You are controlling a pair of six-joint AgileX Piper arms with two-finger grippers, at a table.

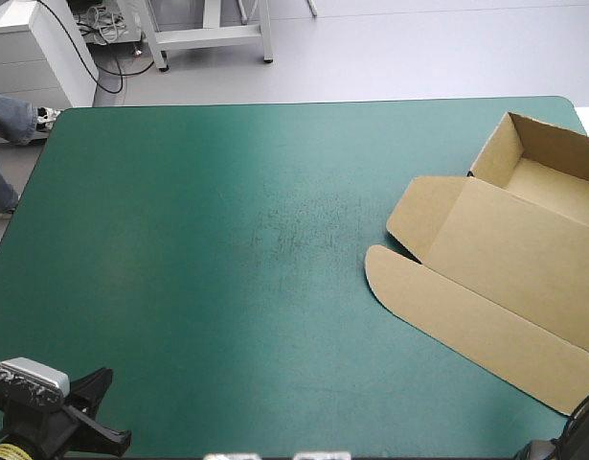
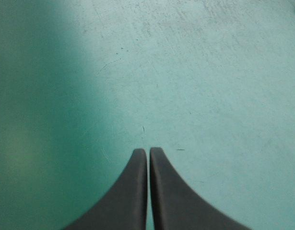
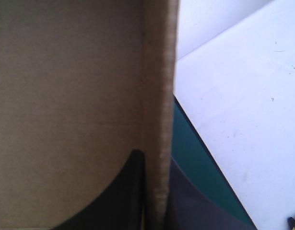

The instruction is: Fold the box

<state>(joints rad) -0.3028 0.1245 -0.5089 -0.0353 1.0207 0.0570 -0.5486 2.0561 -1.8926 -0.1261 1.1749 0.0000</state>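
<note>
The brown box (image 1: 505, 259) lies at the table's right side as an open tray (image 1: 553, 168) with its lid flat and a rounded flap (image 1: 438, 297) pointing toward the middle. In the right wrist view a raised board edge (image 3: 159, 120) stands between the black fingers of my right gripper (image 3: 154, 158), which is shut on it; brown board (image 3: 65, 96) fills the view beside it. My left gripper (image 2: 148, 151) is shut with nothing in it, over bare teal-green cover near the front left corner (image 1: 102, 417), far from the box.
The table's right edge (image 3: 190, 153) runs close beside my right gripper, with a white tabletop beyond it. The box reaches past the high view's right border. Teal-green cover (image 1: 227, 240) spreads open across the left and middle.
</note>
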